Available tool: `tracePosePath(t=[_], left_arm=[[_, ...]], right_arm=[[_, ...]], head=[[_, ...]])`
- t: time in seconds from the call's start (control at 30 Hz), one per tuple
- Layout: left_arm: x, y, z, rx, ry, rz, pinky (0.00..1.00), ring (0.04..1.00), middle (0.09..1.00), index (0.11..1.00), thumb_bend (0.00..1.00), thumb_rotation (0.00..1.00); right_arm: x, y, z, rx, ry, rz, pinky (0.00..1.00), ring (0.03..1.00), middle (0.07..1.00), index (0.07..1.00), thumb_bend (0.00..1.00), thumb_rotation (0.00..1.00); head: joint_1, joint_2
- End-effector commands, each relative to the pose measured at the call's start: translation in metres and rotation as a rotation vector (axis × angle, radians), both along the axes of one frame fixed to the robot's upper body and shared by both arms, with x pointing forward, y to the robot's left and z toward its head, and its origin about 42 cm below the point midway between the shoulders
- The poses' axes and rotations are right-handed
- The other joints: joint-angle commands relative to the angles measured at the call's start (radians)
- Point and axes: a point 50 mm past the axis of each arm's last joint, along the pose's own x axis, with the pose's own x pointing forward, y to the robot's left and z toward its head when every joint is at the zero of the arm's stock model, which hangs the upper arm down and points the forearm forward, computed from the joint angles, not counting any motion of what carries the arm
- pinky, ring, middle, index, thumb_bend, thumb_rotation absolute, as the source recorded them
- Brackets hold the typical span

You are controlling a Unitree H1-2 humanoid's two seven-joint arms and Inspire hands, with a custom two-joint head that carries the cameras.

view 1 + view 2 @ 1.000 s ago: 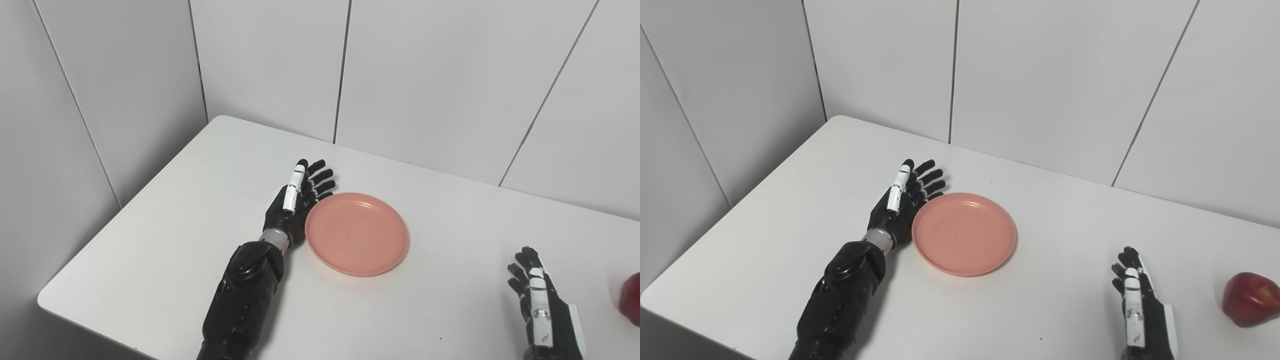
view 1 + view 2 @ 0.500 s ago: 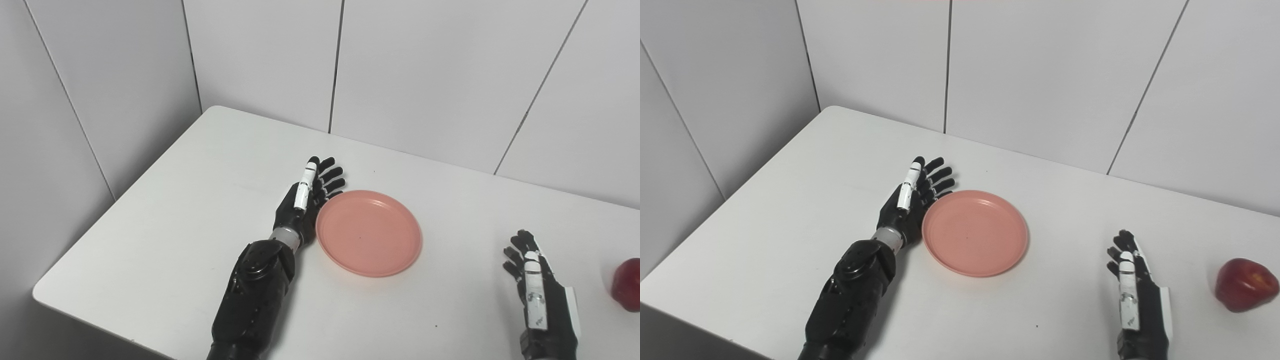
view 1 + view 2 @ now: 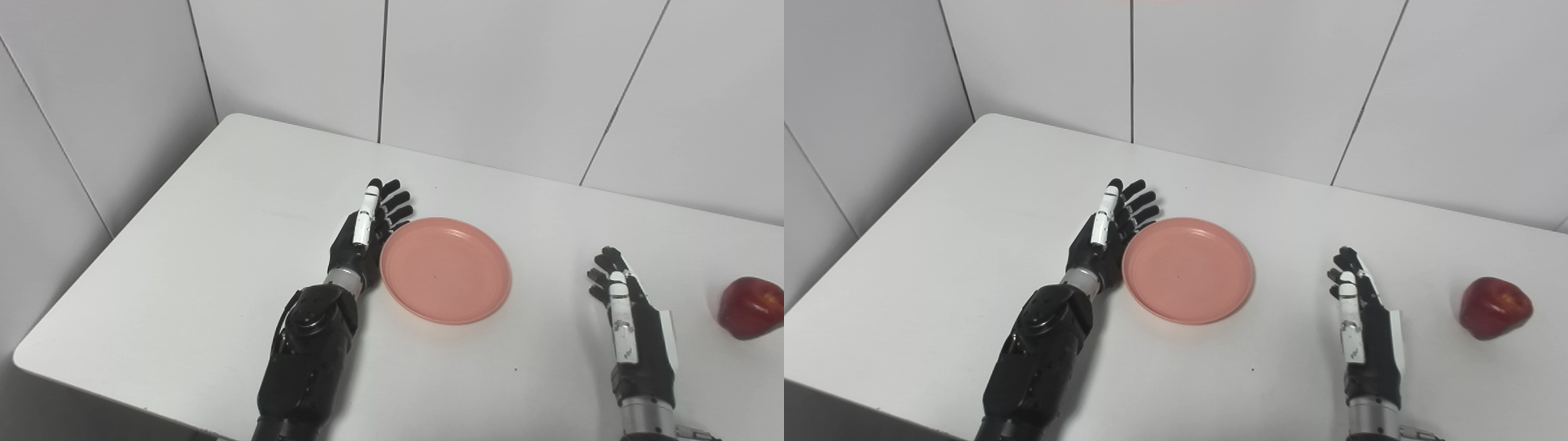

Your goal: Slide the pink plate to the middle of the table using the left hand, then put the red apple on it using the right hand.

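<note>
Left eye view: pink plate (image 3: 445, 270), mid-table, touching left hand (image 3: 362, 235), fingers spread, empty. Slide apparently near done. Red apple (image 3: 751, 299) unplaced, well right of right hand (image 3: 631, 318), open, resting on table (image 3: 214, 245).

You are looking at a bare test bay or robotics lab, not a lived-in room. Beyond your left hand (image 3: 366, 236) and right hand (image 3: 634, 327), plain grey-white wall panels (image 3: 490, 79) with thin dark seams close off the back and the side past your left hand, meeting in a corner. Under both hands lies a plain white table (image 3: 202, 245) with rounded corners, holding just a pink plate (image 3: 445, 269) and a red apple (image 3: 750, 299), like staged props.
</note>
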Motion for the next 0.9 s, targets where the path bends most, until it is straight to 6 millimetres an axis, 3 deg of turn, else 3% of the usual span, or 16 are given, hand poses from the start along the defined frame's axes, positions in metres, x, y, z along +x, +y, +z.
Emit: tracePosePath(t=[0.0, 0.37, 0.6, 0.87], left_arm=[[0.001, -0.009, 0.008, 0.001, -0.004, -0.012, 0.85, 0.861, 0.866, 0.849, 0.39, 1.00], [-0.008, -0.028, 0.018, 0.025, -0.026, -0.054, 0.84, 0.854, 0.862, 0.849, 0.40, 1.00], [-0.013, -0.030, 0.023, 0.018, -0.034, -0.079, 0.84, 0.857, 0.869, 0.853, 0.40, 1.00], [-0.017, -0.026, 0.022, 0.021, -0.047, -0.103, 0.85, 0.866, 0.874, 0.856, 0.40, 1.00]], right_arm=[[0.006, 0.005, 0.018, 0.002, -0.057, -0.010, 0.84, 0.845, 0.867, 0.865, 0.23, 1.00], [0.008, 0.012, 0.021, 0.011, -0.044, -0.027, 0.85, 0.844, 0.868, 0.871, 0.25, 1.00], [0.009, 0.021, 0.021, -0.005, -0.041, -0.033, 0.84, 0.843, 0.862, 0.870, 0.26, 1.00], [0.012, 0.027, 0.023, 0.009, -0.019, -0.054, 0.86, 0.840, 0.858, 0.870, 0.26, 1.00]], head=[[0.001, 0.001], [-0.071, 0.024], [-0.171, 0.029], [-0.207, 0.031]])
